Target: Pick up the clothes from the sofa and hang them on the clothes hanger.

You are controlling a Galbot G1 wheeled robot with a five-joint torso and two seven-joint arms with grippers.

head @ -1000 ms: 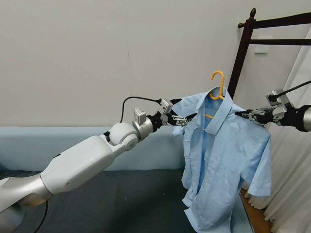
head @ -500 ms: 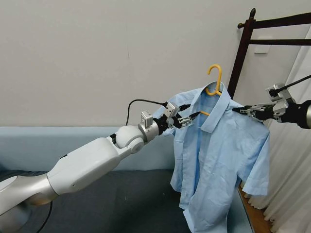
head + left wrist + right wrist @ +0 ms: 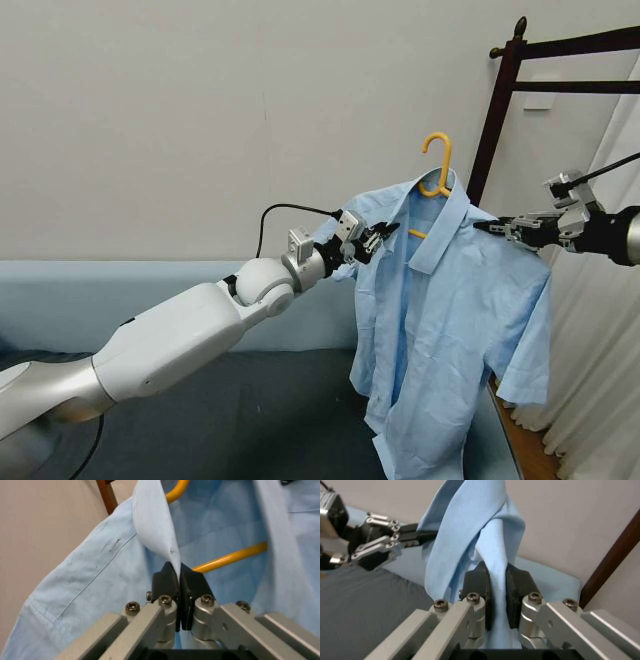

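A light blue shirt (image 3: 455, 330) hangs in the air on a yellow hanger (image 3: 436, 163), stretched between my two arms. My left gripper (image 3: 388, 232) is shut on the left side of the shirt's collar; in the left wrist view its pads (image 3: 178, 580) pinch a fold of blue cloth (image 3: 155, 528) with the yellow hanger bar (image 3: 227, 558) just behind. My right gripper (image 3: 482, 226) is shut on the right shoulder; its pads (image 3: 496, 582) clamp a bunched fold of the shirt (image 3: 475, 525). The dark wooden clothes stand (image 3: 505, 95) rises just behind and to the right of the hanger hook.
The dark grey sofa seat (image 3: 250, 420) with its pale blue backrest (image 3: 60, 300) lies below the left arm. A white curtain (image 3: 600, 360) hangs at the far right behind the right arm. A plain wall is behind everything.
The shirt and hanger have shifted only a little. The left arm has stretched further out. The left gripper has closed from wide open; the right grip is unchanged.
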